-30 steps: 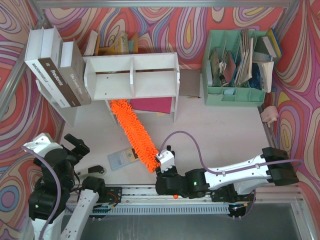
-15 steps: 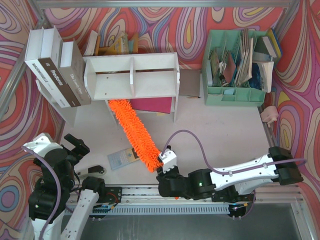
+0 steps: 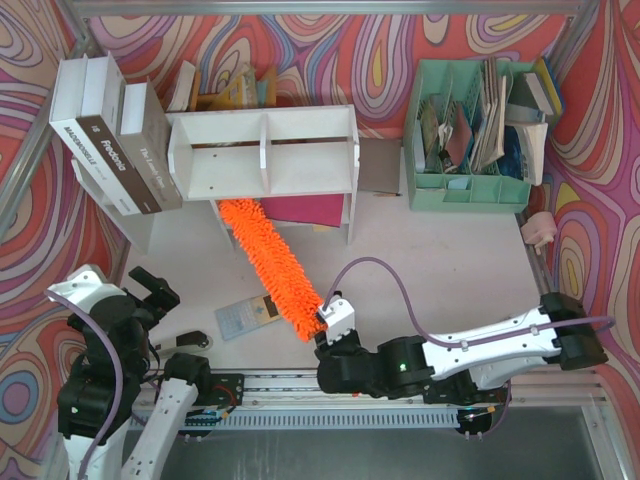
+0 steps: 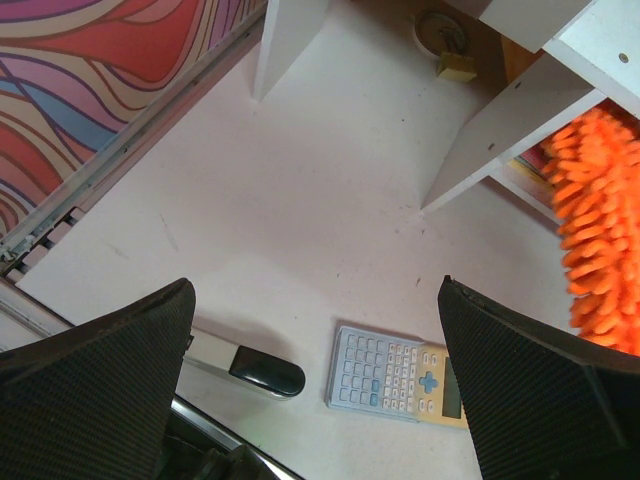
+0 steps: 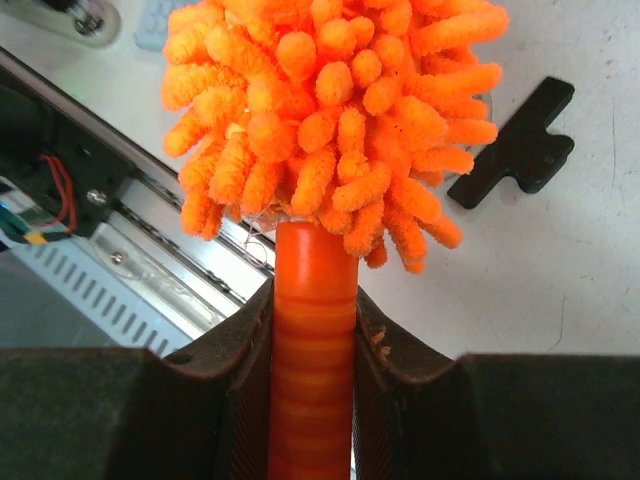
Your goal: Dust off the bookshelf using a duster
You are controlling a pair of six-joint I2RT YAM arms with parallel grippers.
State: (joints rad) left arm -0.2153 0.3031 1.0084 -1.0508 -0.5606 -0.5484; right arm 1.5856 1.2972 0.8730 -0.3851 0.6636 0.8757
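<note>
Under the bookshelf (image 3: 300,125), the duster (image 3: 272,268) hides its tip, handle clenched in the right gripper (image 5: 312,340).

Overhead, my right gripper (image 3: 325,325) covers the duster (image 3: 268,262)'s handle, and the far tip meets the bookshelf (image 3: 265,152)'s lower edge, so I can't tell how far under it goes. My right wrist camera gets the fluff up close, with the handle running off the bottom. My left wrist view crops the duster at the right edge. There's a small round object (image 4: 440,32) behind the shelf legs that I can't identify.
</note>
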